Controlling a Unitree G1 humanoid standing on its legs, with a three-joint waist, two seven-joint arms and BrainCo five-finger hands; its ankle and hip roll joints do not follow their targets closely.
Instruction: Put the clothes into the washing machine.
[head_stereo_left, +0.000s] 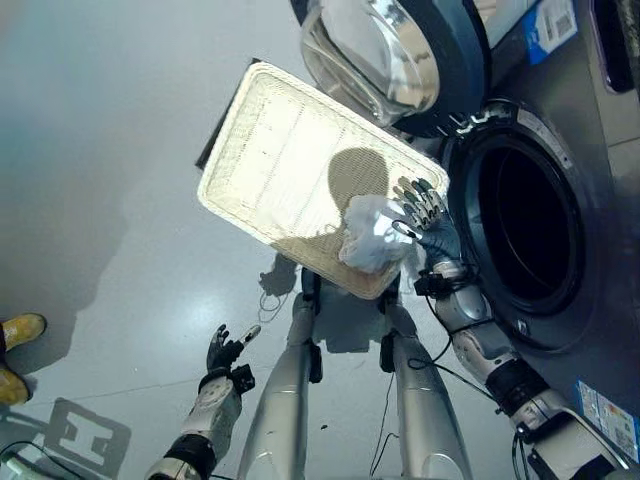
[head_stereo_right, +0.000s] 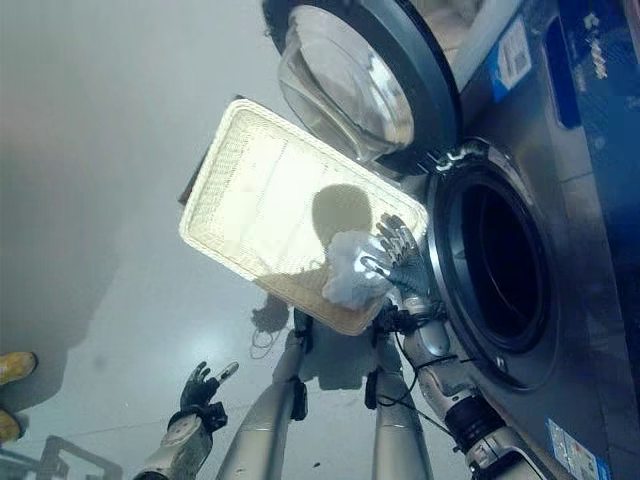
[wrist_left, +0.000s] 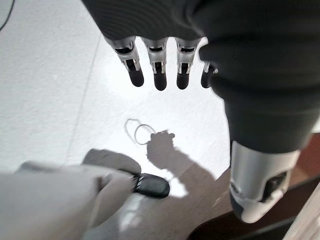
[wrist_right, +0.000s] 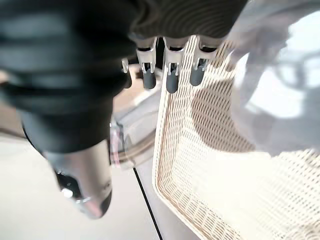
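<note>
Right robot hand (head_stereo_left: 420, 203) beside white cloth (head_stereo_left: 372, 232) (basket (head_stereo_left: 270, 150) on brown stand (head_stereo_left: 100, 130))

Basket (head_stereo_left: 290, 160): on a brown stand, left of the washing machine (head_stereo_left: 560, 250). Machine door (head_stereo_left: 400, 55): swung open at the far side, beside the basket's far right edge. Clothes (head_stereo_left: 375, 235): in the basket's near right corner. Right hand (head_stereo_left: 425, 205): at that corner, touching the clothes. Left hand (head_stereo_left: 228, 352): near left, well apart.

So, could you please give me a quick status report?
Left hand open, idle, low. Right hand open beside white garment in basket. Washer door open, drum unobstructed.
</note>
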